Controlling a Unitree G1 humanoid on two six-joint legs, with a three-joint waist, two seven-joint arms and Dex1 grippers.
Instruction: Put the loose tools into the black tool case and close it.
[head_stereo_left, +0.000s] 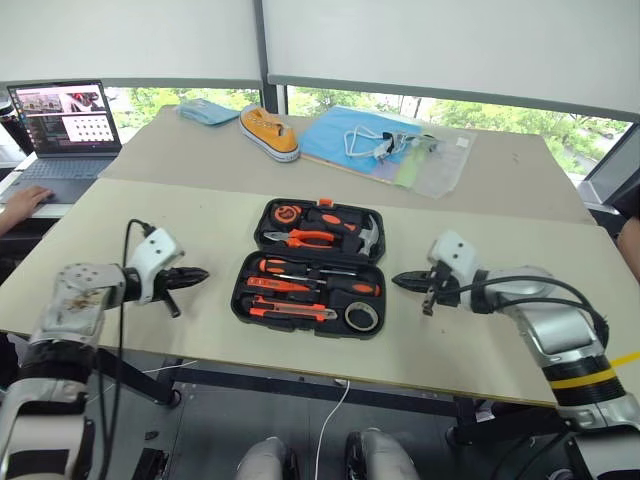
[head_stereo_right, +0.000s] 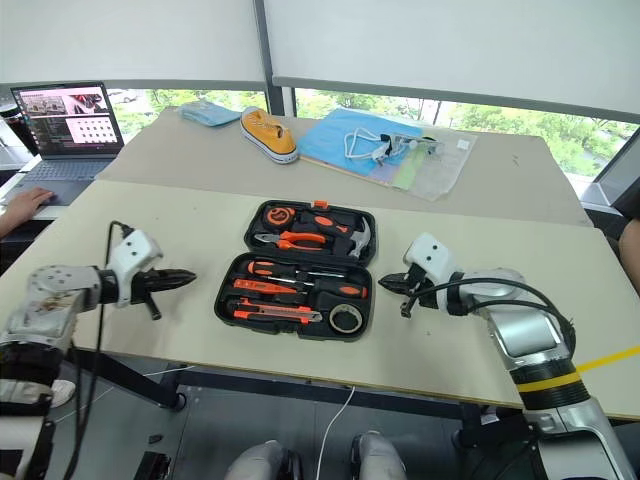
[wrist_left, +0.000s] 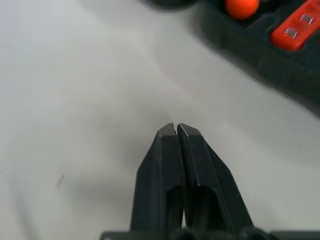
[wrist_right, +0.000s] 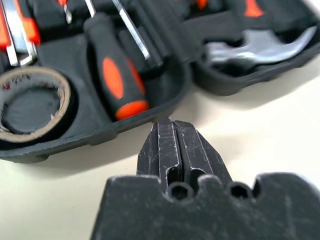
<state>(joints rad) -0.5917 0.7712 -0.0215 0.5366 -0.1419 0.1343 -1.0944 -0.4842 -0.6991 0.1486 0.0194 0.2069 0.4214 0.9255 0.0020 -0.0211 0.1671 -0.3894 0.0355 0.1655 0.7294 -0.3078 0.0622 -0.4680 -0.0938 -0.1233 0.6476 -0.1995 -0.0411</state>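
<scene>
Both pincers are clenched tight with nothing in them. The left pincer hangs just off the case's left edge, tips aimed at it, and the right pincer sits on the opposite side, its tips nearly touching the rim of the near half by the butt of a screwdriver handle.

Between the two is the black tool case, lying wide open and flat on the counter. From what I can see the loose stuff is already tucked in: the two long screwdrivers, the knife and the small tape roll all sit in the near half, spread between the two pincers. The hammer and pliers fill the far half, further out from both pincers.

So I'd guess what's left is the closing. The case looks like hard, stiff plastic with a textured shell, so it shouldn't flex, but loaded with steel tools one half will be fairly heavy to swing over. I'd get hold under the outer long edge of one half, and steady the other half so the whole thing doesn't skate on that smooth counter. The tools could tumble out of their slots if it's flipped too fast.
</scene>
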